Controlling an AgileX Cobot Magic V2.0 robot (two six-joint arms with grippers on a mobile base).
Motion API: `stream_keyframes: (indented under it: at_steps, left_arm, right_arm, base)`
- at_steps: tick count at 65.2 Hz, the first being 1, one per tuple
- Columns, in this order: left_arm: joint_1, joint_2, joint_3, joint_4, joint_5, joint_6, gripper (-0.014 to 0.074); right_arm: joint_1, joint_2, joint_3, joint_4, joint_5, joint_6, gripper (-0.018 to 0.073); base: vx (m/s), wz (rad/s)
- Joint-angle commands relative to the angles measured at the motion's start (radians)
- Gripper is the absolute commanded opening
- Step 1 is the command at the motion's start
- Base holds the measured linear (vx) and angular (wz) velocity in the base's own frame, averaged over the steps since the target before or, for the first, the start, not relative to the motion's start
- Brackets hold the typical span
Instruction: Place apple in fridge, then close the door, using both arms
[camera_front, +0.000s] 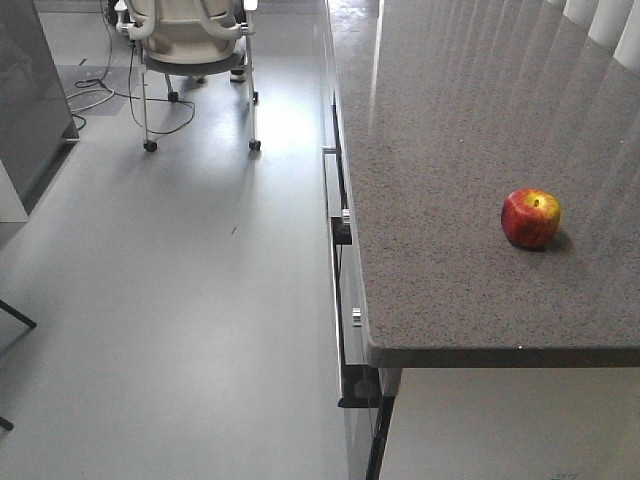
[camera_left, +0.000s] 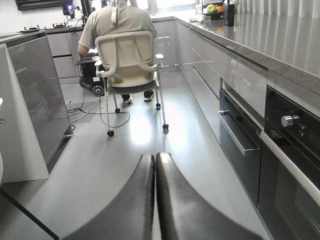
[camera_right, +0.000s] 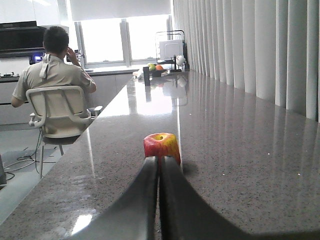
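Currently the apple (camera_front: 530, 218) sits alone on the grey speckled stone bench (camera_front: 450, 150), toward the right side of the front view and set back from the near edge and the left edge.

Apple, look: small, round, mostly deep red with a glossy skin. Yellow patch around the stem dip, spreading a little down one shoulder. It stands upright, dip facing up. A short dark shadow lies on the bench just to its right. Nothing touches it in the front view.

Right tool (camera_right: 160, 159): clenched, its two dark fingers pressed together with only a thin seam between them, nothing in the grip. It is held level well above bench height, short of the near edge, and pointed straight at the apple (camera_right: 161, 146), which shows just beyond the tips; the tips hide the fruit's lower edge.

Left tool (camera_left: 154, 156): also clenched and empty, fingers meeting along a narrow line, out over the pale floor (camera_left: 135, 135) beside the drawer fronts.

A seated person (camera_right: 52, 65) in a white wheeled chair (camera_left: 131, 65) is farther down the aisle, back to the cameras.

A tall dark grey panel (camera_left: 37, 95) stands at the left of the aisle; whether it is a door cannot be told.
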Motion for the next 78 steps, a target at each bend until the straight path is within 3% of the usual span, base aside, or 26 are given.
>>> stream_keyframes:
  at_steps: [1, 78]
  left_arm:
    - [0.000, -0.013, -0.017, -0.009, -0.077, -0.004, -0.0006]
    - [0.000, -0.013, -0.017, -0.009, -0.077, -0.004, -0.0006]
  right_arm:
    - [-0.007, -0.013, -0.004, -0.008, -0.074, -0.008, -0.0003]
    - [-0.007, -0.013, -0.005, -0.002, -0.083, 0.013, -0.0003]
  base:
    - [0.00, 0.00]
    - [0.00, 0.00]
